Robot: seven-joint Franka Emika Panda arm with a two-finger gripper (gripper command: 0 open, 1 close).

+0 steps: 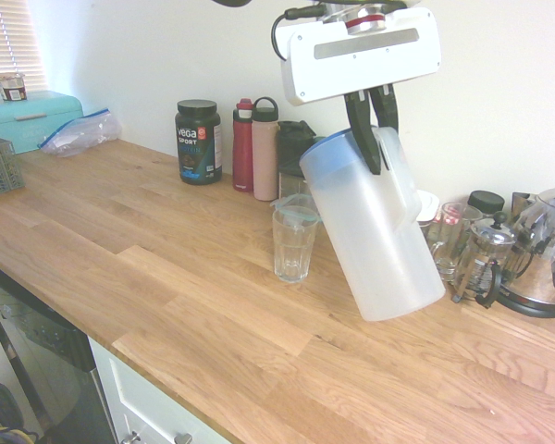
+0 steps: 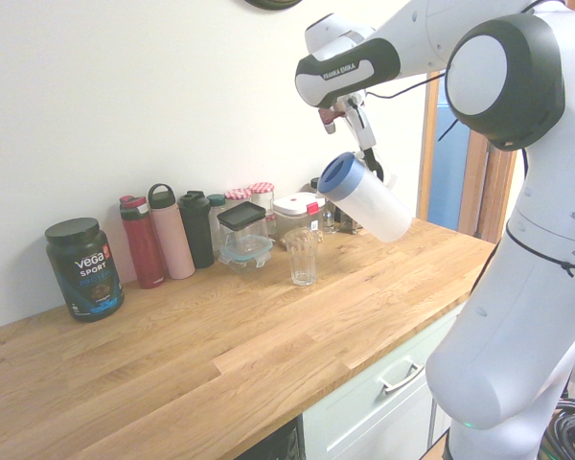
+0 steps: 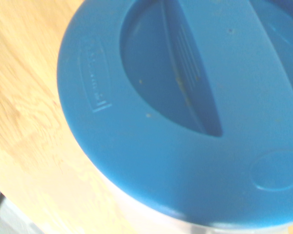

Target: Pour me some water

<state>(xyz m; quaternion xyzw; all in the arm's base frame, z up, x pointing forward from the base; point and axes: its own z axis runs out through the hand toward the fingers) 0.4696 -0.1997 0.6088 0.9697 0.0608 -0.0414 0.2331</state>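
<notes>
Overhead, the gripper (image 1: 377,125) clamps the tilted jug (image 1: 375,231) above the glass (image 1: 294,242), counter edge (image 1: 157,370) well apart.

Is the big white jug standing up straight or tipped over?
Tipped. The jug hangs off the counter in the gripper, its blue lid leaning toward the glass.

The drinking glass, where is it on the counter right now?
In the first exterior view the drinking glass stands on the wooden counter, just left of the tilted jug held up by the gripper, in front of the pink bottle.
</notes>
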